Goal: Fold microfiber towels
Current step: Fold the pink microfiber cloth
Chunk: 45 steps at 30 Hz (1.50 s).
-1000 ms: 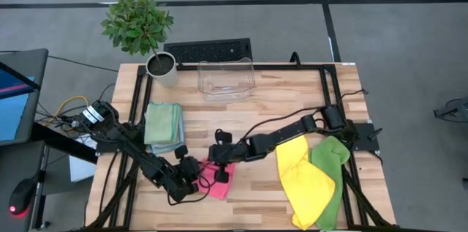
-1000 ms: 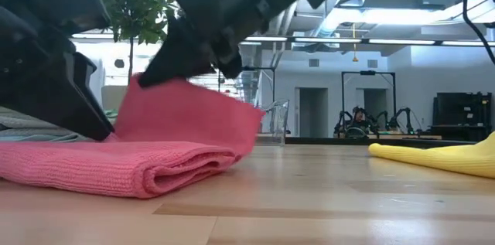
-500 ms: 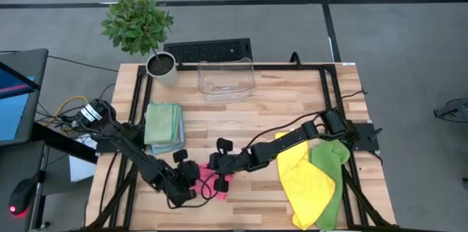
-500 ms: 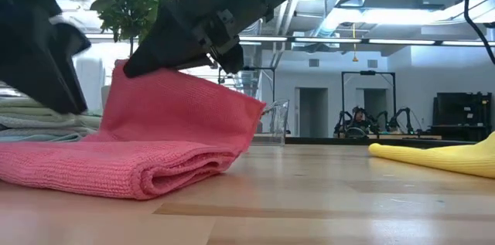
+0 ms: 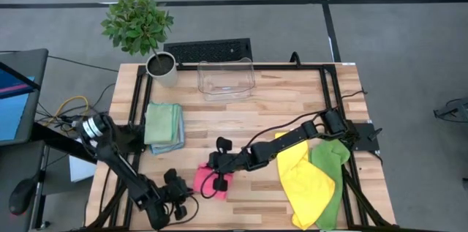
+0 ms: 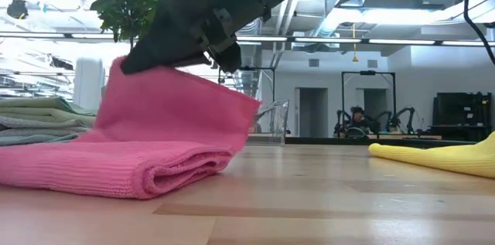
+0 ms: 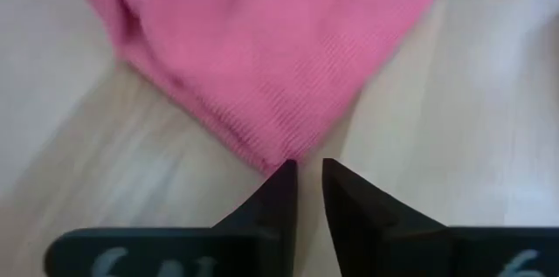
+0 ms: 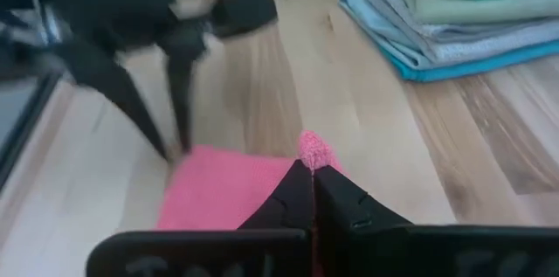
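Observation:
A pink microfiber towel (image 5: 208,181) lies folded on the wood near the table's front, with one flap (image 6: 182,110) raised above it. My right gripper (image 5: 217,175) is shut on that flap. My left gripper (image 5: 175,192) stands at the near left, just short of the towel's folded corner (image 7: 275,159). Its fingertips (image 7: 307,170) are all but together, with a thin slit between them and nothing in it. The wrist view does not show whether they touch the cloth. Yellow (image 5: 303,177) and green (image 5: 333,165) towels lie spread at the right. My right gripper pinches a small tuft at the top edge of the pink towel's raised flap (image 8: 310,150) between its two fingers. It comes slanting down from the table's right. The flap stands up from the folded rest (image 6: 116,168), which lies on the table.
A stack of folded towels (image 5: 164,126) sits at the left. A clear bin (image 5: 227,78) and a potted plant (image 5: 161,67) stand at the far edge. Bare wood lies between the pink and yellow towels. A person (image 6: 357,117) sits in the room beyond.
My left gripper has left the pink towel's left end and drawn back toward the table's near left corner, turning as it went; it is gone from the low view. My right gripper first moved a little toward the near edge with the flap, then held still.

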Motion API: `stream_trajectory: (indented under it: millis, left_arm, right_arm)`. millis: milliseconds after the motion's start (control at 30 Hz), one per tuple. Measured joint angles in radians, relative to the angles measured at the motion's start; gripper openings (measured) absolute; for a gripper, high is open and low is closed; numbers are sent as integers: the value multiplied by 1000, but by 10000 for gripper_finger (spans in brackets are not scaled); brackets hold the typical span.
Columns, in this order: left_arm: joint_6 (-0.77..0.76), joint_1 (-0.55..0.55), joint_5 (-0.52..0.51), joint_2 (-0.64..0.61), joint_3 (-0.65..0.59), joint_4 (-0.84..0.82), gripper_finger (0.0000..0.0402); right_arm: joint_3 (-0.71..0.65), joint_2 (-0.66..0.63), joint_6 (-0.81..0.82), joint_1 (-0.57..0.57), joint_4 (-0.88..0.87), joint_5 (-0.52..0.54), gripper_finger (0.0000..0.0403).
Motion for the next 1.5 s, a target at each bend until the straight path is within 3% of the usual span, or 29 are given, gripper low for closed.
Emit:
stream_trajectory:
  millis: [167, 600, 967, 1500]
  left_arm:
    - [-36, 0, -57, 90, 15, 61, 25]
    - [5, 5, -104, 100, 11, 187, 17]
    - [165, 51, -123, 100, 11, 324, 17]
    - [205, 61, -132, 100, 11, 333, 17]
  right_arm:
    - [0, 0, 31, 2, 18, -1, 23]
    - [0, 0, 112, 35, 67, 9, 22]
    - [-2, 34, 181, 58, 110, 27, 24]
    - [14, 76, 203, 92, 135, -2, 40]
